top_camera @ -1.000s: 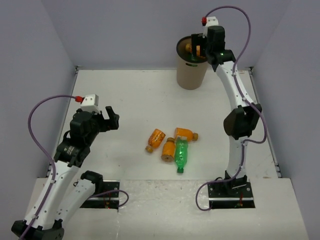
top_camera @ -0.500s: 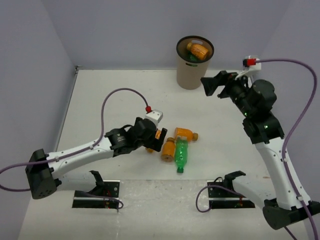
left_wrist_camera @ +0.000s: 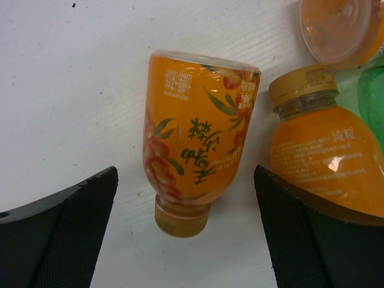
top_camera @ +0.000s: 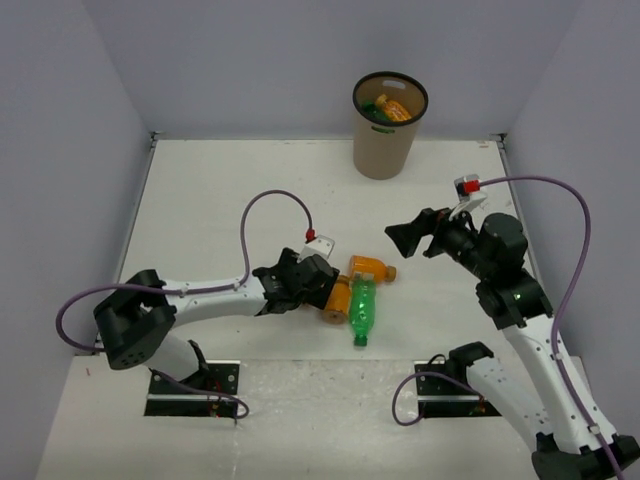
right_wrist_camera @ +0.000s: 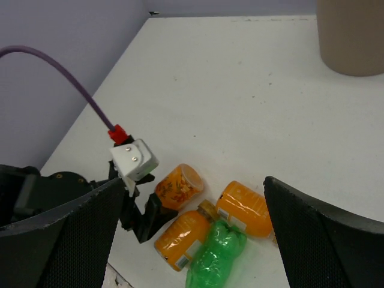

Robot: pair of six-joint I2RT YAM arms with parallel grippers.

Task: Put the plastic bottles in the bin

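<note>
Three orange plastic bottles and a green one (top_camera: 362, 312) lie clustered mid-table. My left gripper (left_wrist_camera: 185, 198) is open, low over the leftmost orange bottle (left_wrist_camera: 198, 144), one finger on each side with gaps, the cap toward the wrist. The second orange bottle (left_wrist_camera: 327, 156) lies just beyond the right finger (left_wrist_camera: 312, 240). In the top view the left gripper (top_camera: 318, 280) hides that first bottle. My right gripper (top_camera: 405, 238) hangs open and empty above the table, right of the cluster, facing it. The tan bin (top_camera: 384, 140) stands at the back with bottles (top_camera: 392, 108) inside.
The third orange bottle (top_camera: 368, 267) lies behind the green one, and the second (top_camera: 337, 298) touches the green one's left side. Purple walls close the table at left, right and back. The left arm's purple cable (top_camera: 270, 205) loops over the table.
The left arm reached further right and lowered its open gripper round the leftmost orange bottle. The right arm swung toward the front of the table, away from the bin and toward the cluster.
</note>
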